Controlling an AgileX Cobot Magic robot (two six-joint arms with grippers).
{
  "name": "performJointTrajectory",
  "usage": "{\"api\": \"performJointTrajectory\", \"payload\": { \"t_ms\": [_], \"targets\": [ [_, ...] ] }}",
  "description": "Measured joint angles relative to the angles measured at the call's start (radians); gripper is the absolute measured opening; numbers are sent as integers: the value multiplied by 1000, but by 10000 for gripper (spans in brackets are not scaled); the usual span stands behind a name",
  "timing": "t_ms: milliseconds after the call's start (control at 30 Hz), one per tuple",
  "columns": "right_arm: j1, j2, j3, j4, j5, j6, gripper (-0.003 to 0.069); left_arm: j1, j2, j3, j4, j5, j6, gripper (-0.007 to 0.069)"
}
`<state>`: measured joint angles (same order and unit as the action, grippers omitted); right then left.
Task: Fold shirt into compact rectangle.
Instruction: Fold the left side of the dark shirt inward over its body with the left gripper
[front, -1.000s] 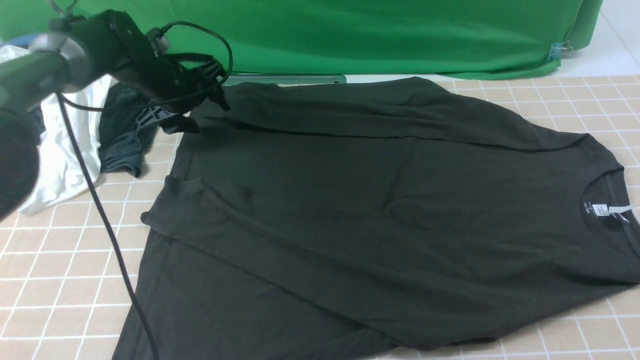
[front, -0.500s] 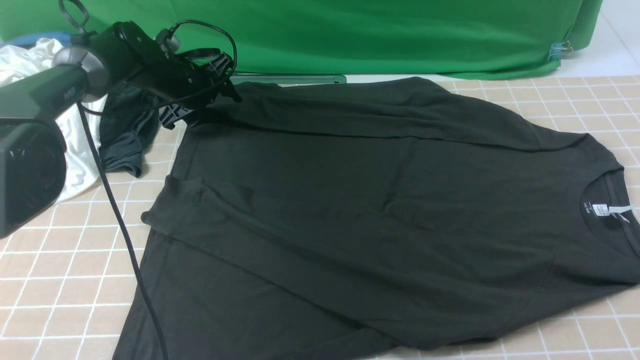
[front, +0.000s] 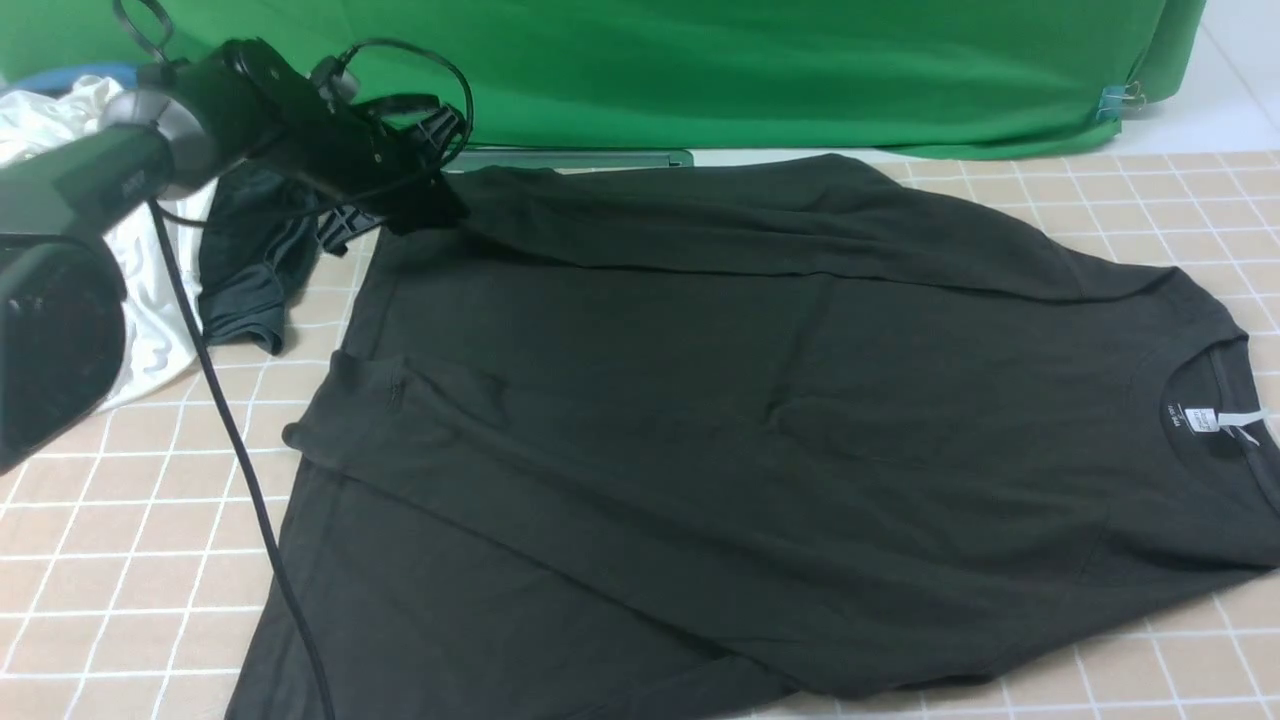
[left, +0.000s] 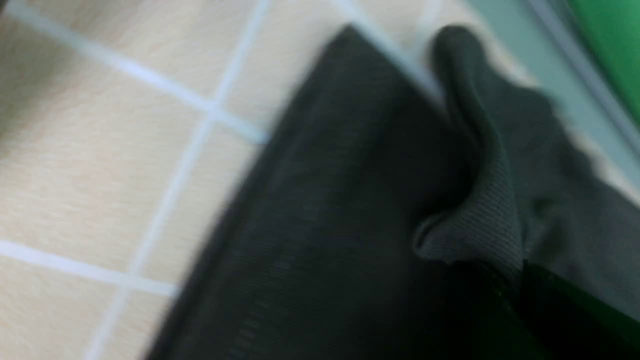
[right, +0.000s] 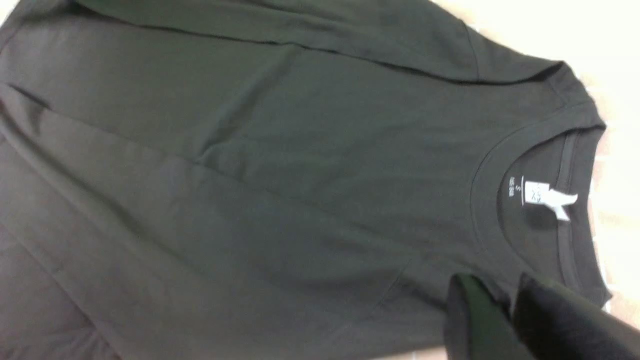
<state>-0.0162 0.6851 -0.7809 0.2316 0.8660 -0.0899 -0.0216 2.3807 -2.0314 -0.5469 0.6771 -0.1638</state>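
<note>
The black shirt (front: 700, 400) lies spread flat on the tiled table, neck to the right, with its white neck label (front: 1205, 418) showing. Both long sleeves are folded in across the body. My left gripper (front: 425, 205) is at the shirt's far left corner, shut on a ribbed edge (left: 475, 235) of the fabric; its jaws are dark and mostly hidden in the left wrist view. My right gripper (right: 500, 295) hovers over the shirt (right: 275, 175) near the collar and the label (right: 547, 197), its fingers a narrow gap apart and holding nothing. The front view does not show it.
A dark grey garment (front: 250, 270) and a white garment (front: 140, 300) lie heaped at the far left, beside the left arm. A green backdrop (front: 700, 70) closes the back. The arm's black cable (front: 240, 470) hangs down across the table (front: 100, 520).
My left gripper moved in to the shirt's far left corner and closed on the fabric there. The rest of the shirt has not shifted.
</note>
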Motion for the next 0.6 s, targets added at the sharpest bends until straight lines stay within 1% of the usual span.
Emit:
{"api": "performJointTrajectory", "payload": {
  "t_ms": [167,267,333,367,433,467,533,600],
  "targets": [
    [0,0,0,0,-38,0,147,0,-99,0,0,64,14,30],
    [0,0,0,0,-56,0,150,0,-190,0,3,187,35,30],
    [0,0,-2,0,-47,-2,149,0,-231,0,14,238,34,30],
    [0,0,-4,0,-39,-4,141,0,-251,0,20,259,34,30],
    [0,1,-16,0,8,-12,88,0,-293,0,38,344,33,30],
    [0,1,-24,0,35,-20,52,0,-322,0,56,411,34,30],
    [0,1,-31,0,57,-34,38,-2,-352,10,77,471,36,30],
    [0,1,-31,0,68,-41,32,-8,-411,52,127,517,29,30]
  ]
}}
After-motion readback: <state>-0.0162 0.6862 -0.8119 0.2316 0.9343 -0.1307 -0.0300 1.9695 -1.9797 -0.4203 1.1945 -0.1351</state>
